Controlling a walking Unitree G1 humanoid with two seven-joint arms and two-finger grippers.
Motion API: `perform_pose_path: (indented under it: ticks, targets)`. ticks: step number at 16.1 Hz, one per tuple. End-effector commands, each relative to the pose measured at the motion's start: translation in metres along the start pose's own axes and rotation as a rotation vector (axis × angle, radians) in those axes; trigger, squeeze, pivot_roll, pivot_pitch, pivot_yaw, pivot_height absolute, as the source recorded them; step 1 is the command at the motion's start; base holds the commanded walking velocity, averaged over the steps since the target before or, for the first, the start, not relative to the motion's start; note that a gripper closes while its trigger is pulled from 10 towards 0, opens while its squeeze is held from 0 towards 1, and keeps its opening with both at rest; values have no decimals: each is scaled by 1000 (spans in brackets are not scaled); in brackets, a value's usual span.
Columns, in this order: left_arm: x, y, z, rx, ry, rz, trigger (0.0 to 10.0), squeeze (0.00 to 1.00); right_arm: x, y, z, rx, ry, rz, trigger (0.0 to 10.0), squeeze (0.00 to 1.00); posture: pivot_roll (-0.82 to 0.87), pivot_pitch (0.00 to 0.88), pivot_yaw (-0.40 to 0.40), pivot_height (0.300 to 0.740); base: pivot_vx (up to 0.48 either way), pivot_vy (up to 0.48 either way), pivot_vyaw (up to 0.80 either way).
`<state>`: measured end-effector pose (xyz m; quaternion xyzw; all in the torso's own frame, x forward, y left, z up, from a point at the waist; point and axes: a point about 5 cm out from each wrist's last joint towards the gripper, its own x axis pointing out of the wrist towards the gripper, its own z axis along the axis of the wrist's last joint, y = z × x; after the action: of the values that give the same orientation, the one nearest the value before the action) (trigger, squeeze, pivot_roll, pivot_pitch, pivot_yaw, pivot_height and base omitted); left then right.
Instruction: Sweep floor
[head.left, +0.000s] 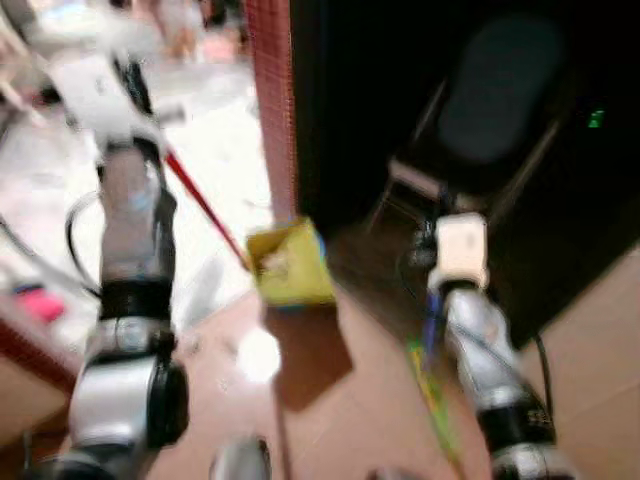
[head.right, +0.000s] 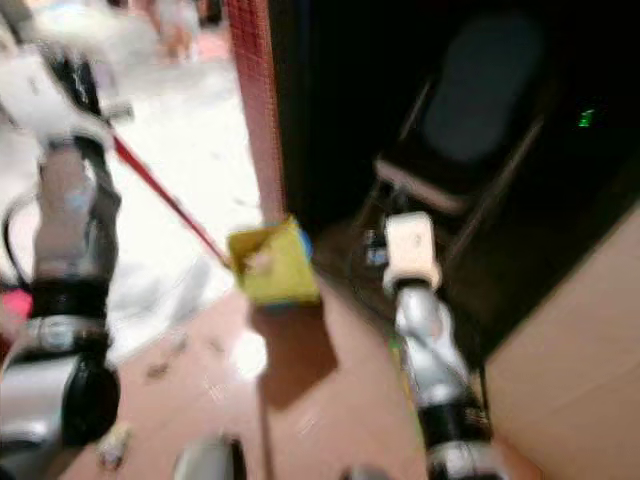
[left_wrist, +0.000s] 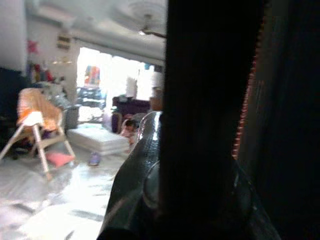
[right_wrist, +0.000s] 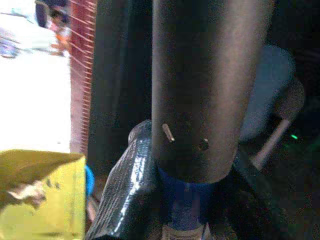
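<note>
The views are blurred. A yellow dustpan (head.left: 290, 265) with bits of litter in it hangs above the brown floor by the red pillar. Its red handle (head.left: 205, 205) slants up to my raised left gripper (head.left: 133, 88), which is shut on it; in the left wrist view the handle crosses as a dark bar (left_wrist: 210, 100) between the fingers (left_wrist: 142, 165). My right gripper (right_wrist: 187, 202) is shut on a broom's dark handle (right_wrist: 207, 85), with a blue section below it. In the head view the broom's blue and green stick (head.left: 432, 370) runs down beside my right arm (head.left: 480, 340).
A red tiled pillar (head.left: 270, 100) stands just behind the dustpan. Right of it lies a dark recess holding a black chair (head.left: 490, 100) and a green light (head.left: 596, 120). Scraps of litter (head.right: 112, 445) lie on the brown floor. A bright white floor (head.left: 225, 140) spreads to the left.
</note>
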<state>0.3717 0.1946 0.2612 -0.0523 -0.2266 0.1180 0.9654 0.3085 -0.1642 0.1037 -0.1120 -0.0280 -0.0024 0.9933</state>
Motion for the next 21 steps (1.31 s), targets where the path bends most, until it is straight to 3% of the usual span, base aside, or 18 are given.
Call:
perform_pose_path:
  ticks: [1,4,12,21]
  targets:
    - [9,-3,29,-11,-143,-10,10000,0,7,-2,20,-7,-83,-2,10000,0,-44,68,24,740,398,0,0]
    - [9,-3,26,-7,-137,-6,10000,0,5,1,19,4,-84,13,10000,0,-44,67,27,740,426,0,0]
    - [13,-1,26,26,-152,27,10000,0,3,5,22,26,-101,55,10000,0,-44,66,27,740,331,342,0]
    - [15,-3,28,61,-179,36,10000,0,2,6,21,25,-97,64,10000,0,-43,67,24,740,0,443,0]
